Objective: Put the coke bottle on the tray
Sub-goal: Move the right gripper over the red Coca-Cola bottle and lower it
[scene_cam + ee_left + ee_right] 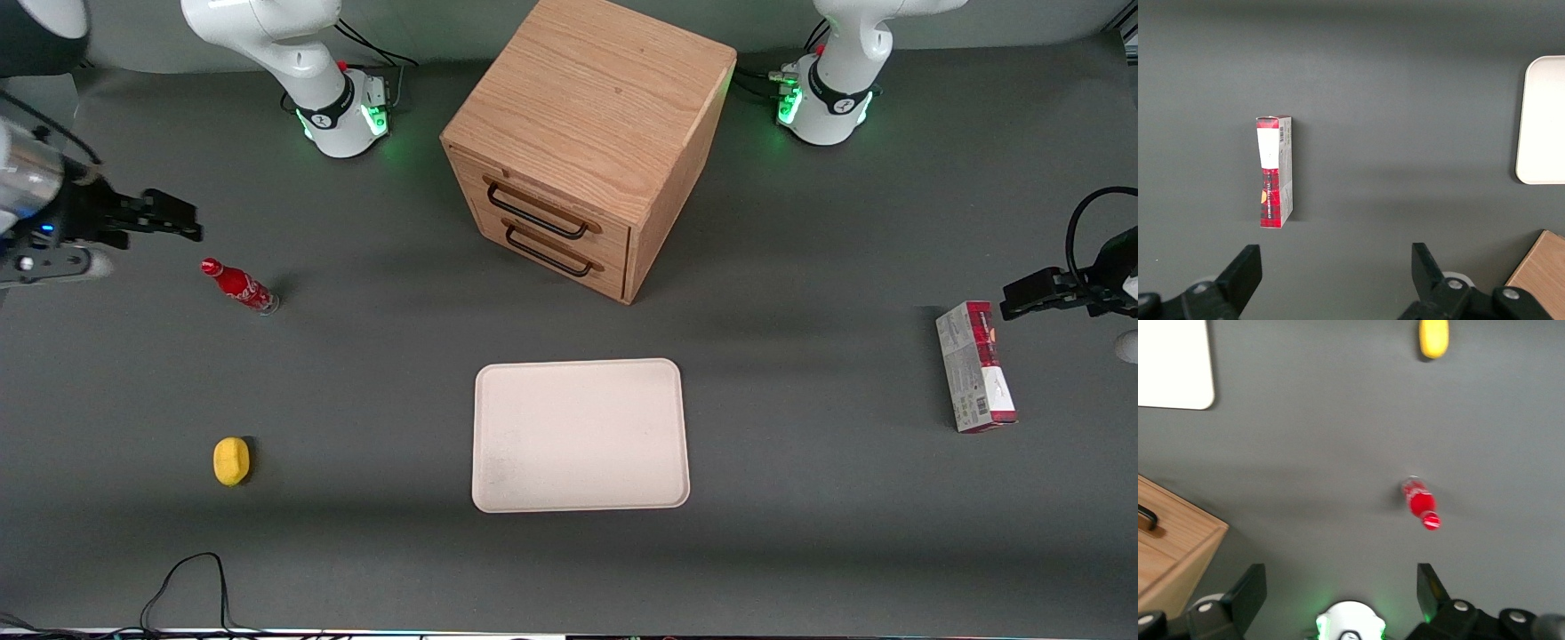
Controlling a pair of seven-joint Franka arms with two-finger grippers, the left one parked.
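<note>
The whole table (356,569) was seen from high in front; the tray (581,435) was shared by all views, and the gripper (1341,590) was seen by the right wrist camera, looking down.

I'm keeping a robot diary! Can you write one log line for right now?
phase: approach | gripper: open, empty, above table near coke bottle | coke bottle: standing on table, untouched | tray: empty

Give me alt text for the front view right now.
The small red-capped coke bottle stands on the grey table, with the open gripper close by. The cream-white rectangular tray lies empty, nearer the camera than the wooden drawer cabinet.
</note>
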